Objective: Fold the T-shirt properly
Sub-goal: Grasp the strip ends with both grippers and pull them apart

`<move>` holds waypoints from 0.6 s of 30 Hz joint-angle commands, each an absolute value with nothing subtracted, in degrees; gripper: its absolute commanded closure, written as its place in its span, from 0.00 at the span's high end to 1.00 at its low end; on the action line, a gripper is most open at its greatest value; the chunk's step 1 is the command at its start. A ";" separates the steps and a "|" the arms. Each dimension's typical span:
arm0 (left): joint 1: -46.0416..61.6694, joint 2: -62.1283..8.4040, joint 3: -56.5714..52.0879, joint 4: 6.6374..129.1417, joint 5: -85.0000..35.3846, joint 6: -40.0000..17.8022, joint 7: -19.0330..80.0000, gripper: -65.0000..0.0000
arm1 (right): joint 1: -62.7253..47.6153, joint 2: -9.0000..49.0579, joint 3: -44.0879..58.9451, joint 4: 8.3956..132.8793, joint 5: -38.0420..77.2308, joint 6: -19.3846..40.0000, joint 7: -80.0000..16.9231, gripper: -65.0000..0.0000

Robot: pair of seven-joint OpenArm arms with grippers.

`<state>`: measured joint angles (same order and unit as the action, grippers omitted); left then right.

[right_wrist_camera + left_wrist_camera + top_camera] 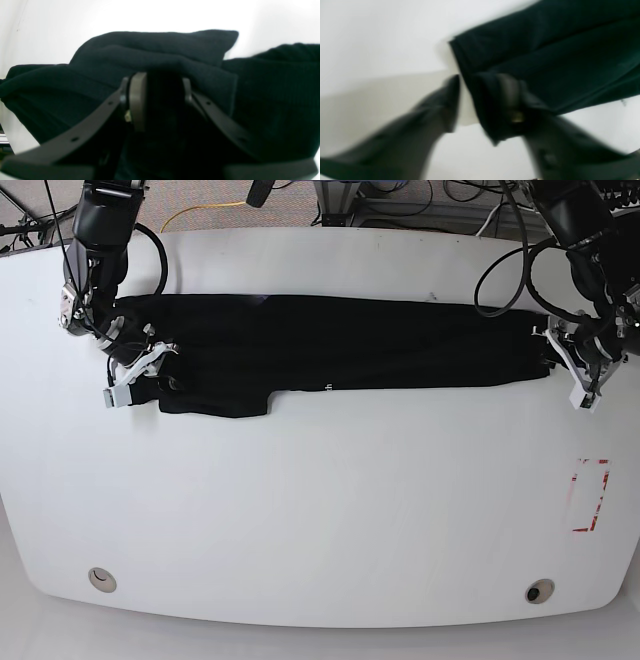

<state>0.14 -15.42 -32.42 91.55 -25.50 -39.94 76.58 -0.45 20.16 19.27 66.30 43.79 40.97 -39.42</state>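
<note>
The black T-shirt (pixel 350 340) lies as a long flat band across the white table (pixel 320 510), with a shorter flap hanging down at its left end. At that left end my right gripper (pixel 150 365) is shut on a bunch of the cloth; the right wrist view shows the T-shirt (pixel 155 50) pressed between the two pads (pixel 137 100). My left gripper (pixel 565 360) is at the band's right end. In the blurred left wrist view its fingers (pixel 452 87) stand apart, open, around the hem corner of the T-shirt (pixel 545 50), with one finger lying on the cloth.
A red-outlined rectangle (pixel 588 495) is marked on the table near its right edge. Two round holes (pixel 100 580) (pixel 540 591) sit near the front edge. Cables, one of them yellow (pixel 200 210), run behind the far edge.
</note>
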 commanded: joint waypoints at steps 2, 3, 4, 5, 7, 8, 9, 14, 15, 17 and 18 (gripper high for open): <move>-0.92 -16.31 -32.75 92.79 -25.89 -40.00 75.82 0.58 | -0.31 20.88 19.30 66.42 41.89 40.00 -41.54 0.29; -1.19 -16.40 -32.75 92.88 -25.89 -40.00 75.91 0.58 | -0.31 20.88 19.30 66.51 41.89 40.00 -41.54 0.30; -1.89 -16.40 -32.66 92.88 -26.07 -40.00 76.00 0.58 | -0.31 20.88 19.30 66.59 41.89 40.00 -41.54 0.30; -2.86 -16.40 -32.66 92.88 -26.07 -40.00 76.09 0.58 | -0.31 20.88 19.30 66.68 41.98 40.00 -41.63 0.30; -4.00 -16.40 -32.66 92.88 -26.15 -40.00 76.62 0.58 | -0.31 20.88 19.30 66.77 42.07 40.00 -41.71 0.30; -4.62 -16.31 -32.66 92.88 -26.15 -40.00 77.41 0.58 | -0.31 20.88 19.30 66.86 42.24 40.00 -41.71 0.30; -5.23 -16.22 -32.66 92.97 -26.24 -40.00 78.29 0.58 | -0.40 20.88 19.30 67.12 42.24 40.00 -41.80 0.30; -7.87 -15.96 -32.66 92.97 -29.14 -40.00 80.00 0.58 | -1.89 20.97 19.47 70.29 42.24 40.00 -42.24 0.30; -8.13 -15.96 -32.66 92.97 -30.73 -40.00 80.00 0.58 | -2.07 20.97 19.56 71.43 42.24 40.00 -42.77 0.30; -8.04 -15.96 -32.48 92.97 -34.42 -40.00 80.00 0.58 | -2.42 20.97 19.65 73.54 42.24 40.00 -43.74 0.30; -8.04 -15.96 -32.48 92.97 -36.70 -40.00 80.00 0.58 | -2.68 20.97 19.65 74.51 42.24 40.00 -44.53 0.30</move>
<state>-7.05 -15.11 -32.47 91.85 -33.50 -39.92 80.55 -3.09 20.12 19.44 72.40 42.98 40.32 -43.11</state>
